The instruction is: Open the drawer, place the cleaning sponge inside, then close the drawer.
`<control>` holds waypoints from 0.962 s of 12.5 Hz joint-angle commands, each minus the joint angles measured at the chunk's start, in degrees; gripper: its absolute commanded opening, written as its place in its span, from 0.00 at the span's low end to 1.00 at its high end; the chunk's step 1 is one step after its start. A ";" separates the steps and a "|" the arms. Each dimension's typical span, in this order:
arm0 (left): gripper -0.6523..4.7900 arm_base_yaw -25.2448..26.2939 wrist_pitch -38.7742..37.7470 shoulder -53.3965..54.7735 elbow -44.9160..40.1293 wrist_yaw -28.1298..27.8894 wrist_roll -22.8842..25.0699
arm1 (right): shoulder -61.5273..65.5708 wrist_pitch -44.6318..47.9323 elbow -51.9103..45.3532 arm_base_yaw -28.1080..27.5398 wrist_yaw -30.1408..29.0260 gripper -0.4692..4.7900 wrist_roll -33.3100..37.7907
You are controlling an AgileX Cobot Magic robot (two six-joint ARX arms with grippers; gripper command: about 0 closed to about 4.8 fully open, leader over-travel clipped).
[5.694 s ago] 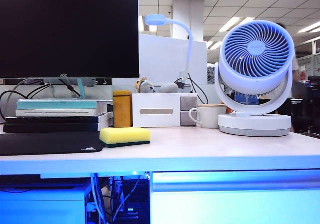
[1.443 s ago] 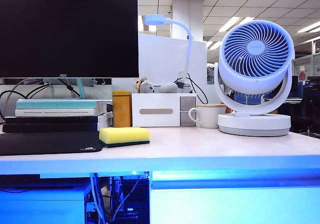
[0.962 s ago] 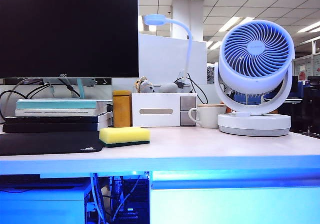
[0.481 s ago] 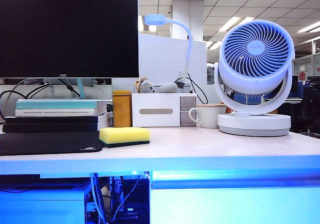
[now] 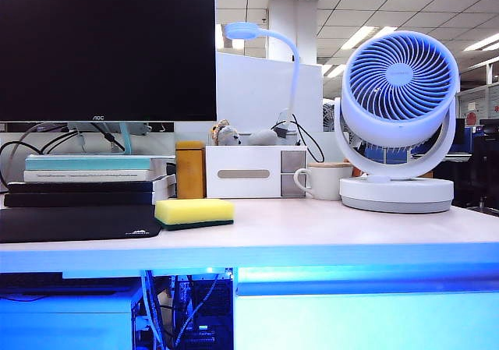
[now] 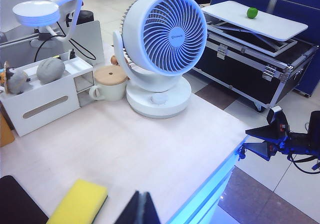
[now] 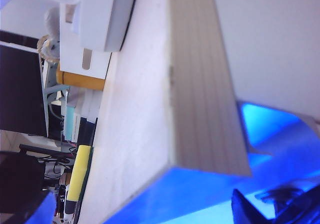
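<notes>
The cleaning sponge (image 5: 194, 212) is lying flat on the desk (image 5: 327, 229), beside the black mouse pad (image 5: 74, 223). The drawer (image 5: 366, 299) is sitting shut below the desktop edge. The left gripper (image 6: 138, 210) is hovering above the desk near the sponge, fingers pressed together, holding nothing. The right gripper (image 7: 272, 206) is positioned off the desk corner, spread wide, empty.

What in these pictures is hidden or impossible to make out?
- Drawer: exterior view cuts off its lower part; its inside is hidden.
- Left claw: left wrist view's edge cuts it off, jaws unreadable.
- Right claw: dark, cropped in the right wrist view's corner.
- Both arms: absent from the exterior view.
</notes>
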 commanded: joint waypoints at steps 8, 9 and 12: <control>0.11 0.00 -0.09 -0.04 0.24 0.22 0.04 | -0.17 1.29 3.93 0.17 -1.27 1.00 0.37; 0.11 0.00 -0.28 -0.04 0.24 0.22 0.04 | -0.17 1.31 3.89 0.17 -2.45 1.00 0.20; 0.11 0.00 -0.37 -0.04 0.24 0.22 0.04 | -0.17 1.31 2.95 0.09 -3.48 1.00 0.17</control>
